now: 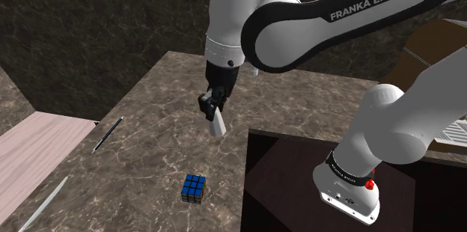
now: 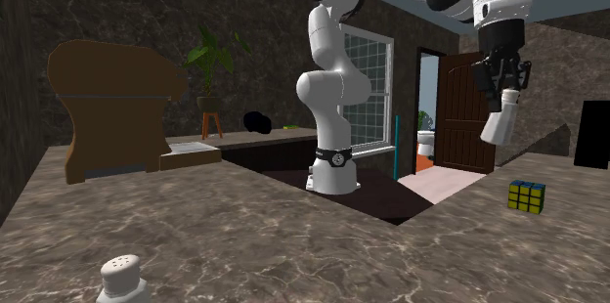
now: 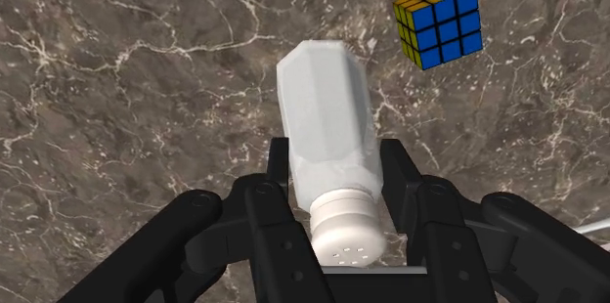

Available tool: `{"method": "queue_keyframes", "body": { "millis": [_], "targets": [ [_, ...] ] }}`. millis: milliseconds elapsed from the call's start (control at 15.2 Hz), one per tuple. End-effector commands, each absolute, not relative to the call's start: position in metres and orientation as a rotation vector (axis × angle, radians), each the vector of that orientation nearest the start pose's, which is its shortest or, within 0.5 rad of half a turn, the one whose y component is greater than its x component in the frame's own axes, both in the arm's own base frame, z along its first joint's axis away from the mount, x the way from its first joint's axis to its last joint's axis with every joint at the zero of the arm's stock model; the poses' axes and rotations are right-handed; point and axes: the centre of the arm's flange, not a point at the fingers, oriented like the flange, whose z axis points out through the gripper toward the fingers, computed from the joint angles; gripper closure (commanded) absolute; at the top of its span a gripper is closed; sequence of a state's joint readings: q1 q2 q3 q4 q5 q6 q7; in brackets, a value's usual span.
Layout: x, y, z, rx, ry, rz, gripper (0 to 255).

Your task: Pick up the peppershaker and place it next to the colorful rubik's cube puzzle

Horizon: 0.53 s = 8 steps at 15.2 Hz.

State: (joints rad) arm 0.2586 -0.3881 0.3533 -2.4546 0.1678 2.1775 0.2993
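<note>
Est. step: transfer. Tool (image 1: 215,109) clamped on white peppershaker (image 1: 219,126) near cap, held clear of surface (image 1: 142,156). Next, prob.: translate toward rubik's cube (image 1: 194,188), lower w/ base down just beside it, avoid contact, then release.

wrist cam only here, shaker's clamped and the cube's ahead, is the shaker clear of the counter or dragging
Observer: Clear. In the shoulder view the peppershaker hangs from the gripper in the air above the marble counter.
Operator: anything else lying on that counter
Observer: A black pen lies toward the shoulder view's left, apart from the rubik's cube.
Operator: that all
Observer: No. The second exterior view shows another white shaker standing upright on the marble close to that camera, far from the cube.
</note>
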Motion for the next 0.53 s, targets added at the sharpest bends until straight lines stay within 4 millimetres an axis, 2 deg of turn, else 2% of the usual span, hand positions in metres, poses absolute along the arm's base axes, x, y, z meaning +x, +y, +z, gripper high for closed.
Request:
{"method": "queue_keyframes", "body": {
  "millis": [0,462],
  "targets": [
    [0.350,0.259,0.430,-3.072,-0.315,-0.126,255],
    [0.350,0.259,0.393,-3.072,-0.315,-0.126,255]
  ]
}}
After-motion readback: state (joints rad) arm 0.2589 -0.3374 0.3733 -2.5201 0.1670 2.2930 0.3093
